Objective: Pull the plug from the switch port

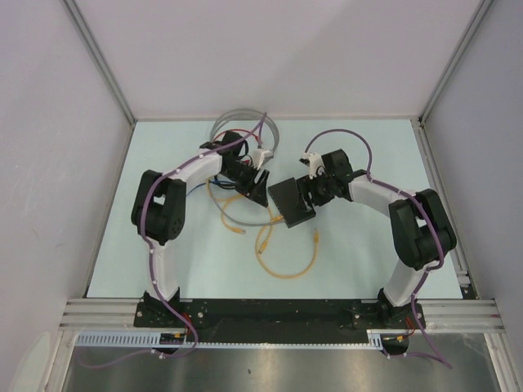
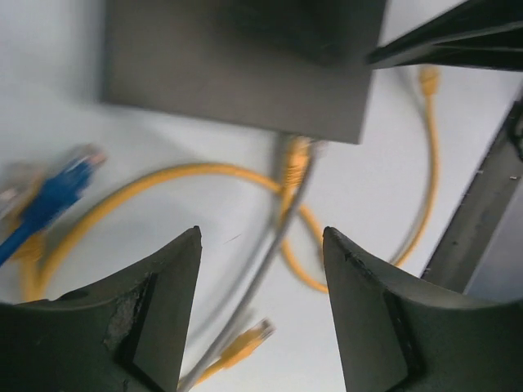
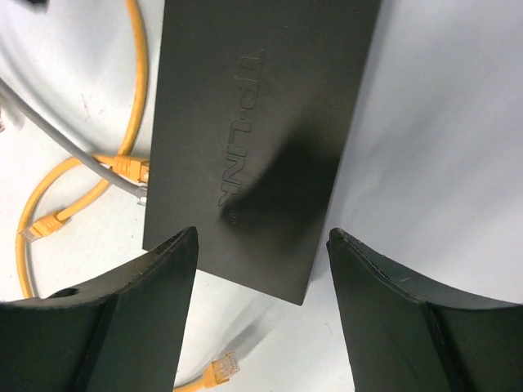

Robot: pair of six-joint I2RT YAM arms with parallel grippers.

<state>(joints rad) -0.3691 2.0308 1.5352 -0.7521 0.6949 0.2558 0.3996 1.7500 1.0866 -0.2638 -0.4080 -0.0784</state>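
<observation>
Top external view shows the flat matte-black rectangular switch (image 1: 292,202) lying on the pale blue-green surface (image 1: 368,245), roughly midway between the two arms. The left gripper (image 1: 260,191) sits just to its left and the right gripper (image 1: 306,193) at its right edge. Loops of orange cable (image 1: 286,260) trail toward the near side, and a coil of grey cable (image 1: 239,122) lies farther back.

From the left wrist, the jaws stand wide apart with nothing between the dark fingers (image 2: 163,310). Beyond them an orange plug (image 2: 297,157) meets the near edge of the switch, with a thin grey cable (image 2: 261,269) running alongside it; blur hides which one is seated in the port. A blue plug (image 2: 61,189) lies loose at the left, and another loose orange plug (image 2: 249,336) lies below.

From the right wrist, the jaws are also wide, holding nothing. The near end of the switch, with embossed lettering on its top, shows between and beyond the fingers (image 3: 147,318), under their shadow. The orange plug and the end of the grey cable meet its left edge.
</observation>
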